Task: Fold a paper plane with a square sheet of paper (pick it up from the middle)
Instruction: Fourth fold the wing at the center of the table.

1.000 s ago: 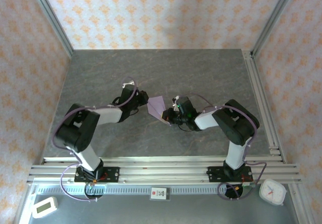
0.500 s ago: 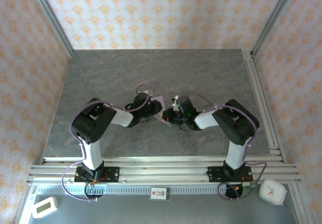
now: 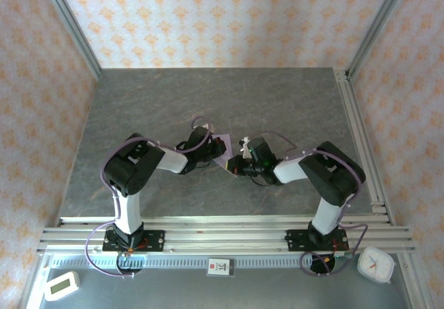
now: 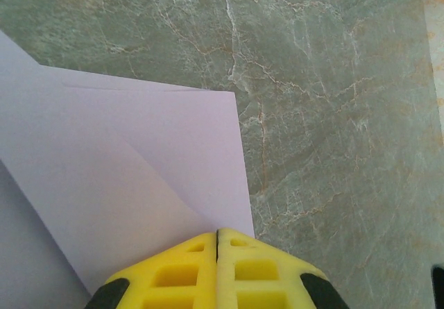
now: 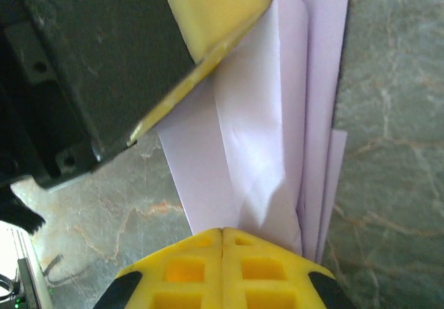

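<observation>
Clamping the partly folded lilac paper sheet (image 4: 139, 149) near the middle of the table (image 3: 208, 94), you are pinching it with both jaws pressed together: left gripper (image 4: 217, 253) on one edge, right gripper (image 5: 222, 253) facing it from the other. Its creases are running straight away from the right gripper. No writing is showing on it.

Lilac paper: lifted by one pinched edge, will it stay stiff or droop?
Probably droops a little: the lilac paper is thin, though its stacked folded layers likely stiffen it along the creases. It looks light, so may flutter. Left gripper and right gripper both pinch it; pulling apart could tear it.
</observation>
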Available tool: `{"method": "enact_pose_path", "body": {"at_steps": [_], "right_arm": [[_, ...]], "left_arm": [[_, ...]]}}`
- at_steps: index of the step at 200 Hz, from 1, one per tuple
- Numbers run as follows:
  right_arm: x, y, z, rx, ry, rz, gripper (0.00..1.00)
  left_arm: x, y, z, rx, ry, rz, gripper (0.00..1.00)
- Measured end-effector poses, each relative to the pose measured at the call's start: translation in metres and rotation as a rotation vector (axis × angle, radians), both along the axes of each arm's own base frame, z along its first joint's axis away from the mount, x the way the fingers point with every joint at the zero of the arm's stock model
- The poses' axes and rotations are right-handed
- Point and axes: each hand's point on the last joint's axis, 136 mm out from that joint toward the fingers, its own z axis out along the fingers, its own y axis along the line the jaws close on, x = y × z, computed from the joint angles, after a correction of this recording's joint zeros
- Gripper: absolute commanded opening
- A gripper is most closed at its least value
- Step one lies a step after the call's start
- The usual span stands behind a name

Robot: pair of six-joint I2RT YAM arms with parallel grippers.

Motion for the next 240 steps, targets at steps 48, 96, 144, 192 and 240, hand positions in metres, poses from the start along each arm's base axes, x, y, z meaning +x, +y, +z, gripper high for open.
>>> {"method": "enact_pose_path", "body": {"at_steps": [48,96,144,192,240], "right_arm": [[-0.018,-0.005,-0.002,-0.004,0.0,0.013,0.0],[-0.039,-0.019,-0.003,0.02,0.035,-0.01,0.0],[-0.052,-0.032,0.0,0.015,0.11,-0.035,0.0],[-0.04,-0.024,0.015,-0.032,0.171,-0.041,0.0],[0.011,0.019,0.03,0.009,0.133,-0.03,0.0]], "left_arm": [[0.001,0.001,0.0,0.005,-0.003,0.008,0.0],[0.003,0.004,0.0,0.01,-0.007,0.014,0.0],[0.01,0.015,0.0,0.031,-0.032,0.041,0.0],[0.007,0.017,-0.001,0.044,-0.047,0.032,0.0],[0.007,0.017,0.0,0.04,-0.055,0.032,0.0]]}}
